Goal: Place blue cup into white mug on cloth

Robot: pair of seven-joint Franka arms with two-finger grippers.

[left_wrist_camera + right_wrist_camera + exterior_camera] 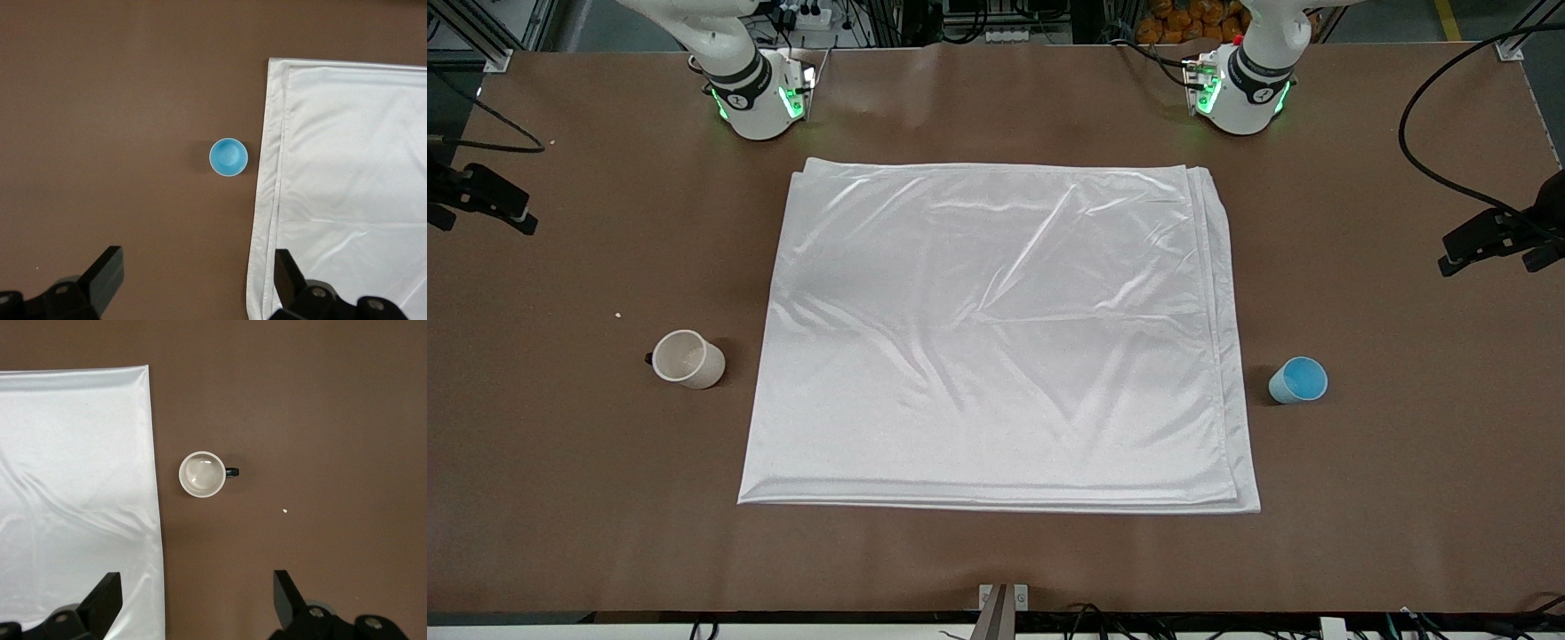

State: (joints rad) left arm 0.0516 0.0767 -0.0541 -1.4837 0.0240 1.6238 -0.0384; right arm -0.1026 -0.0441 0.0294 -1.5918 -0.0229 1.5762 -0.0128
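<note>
Both tools, the left tool point(193, 277) and right tool point(193, 597), are held released high over the counter point(996, 551), nothing is gripped, and all remains undone: blue cup point(1298, 380) and white mug point(687, 359) are seen flanking the cloth point(996, 338).

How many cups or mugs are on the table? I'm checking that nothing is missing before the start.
2. The blue cup stands on the bare table beside the cloth, toward the left arm's end; the white mug stands beside it toward the right arm's end. Neither is on the cloth.
</note>
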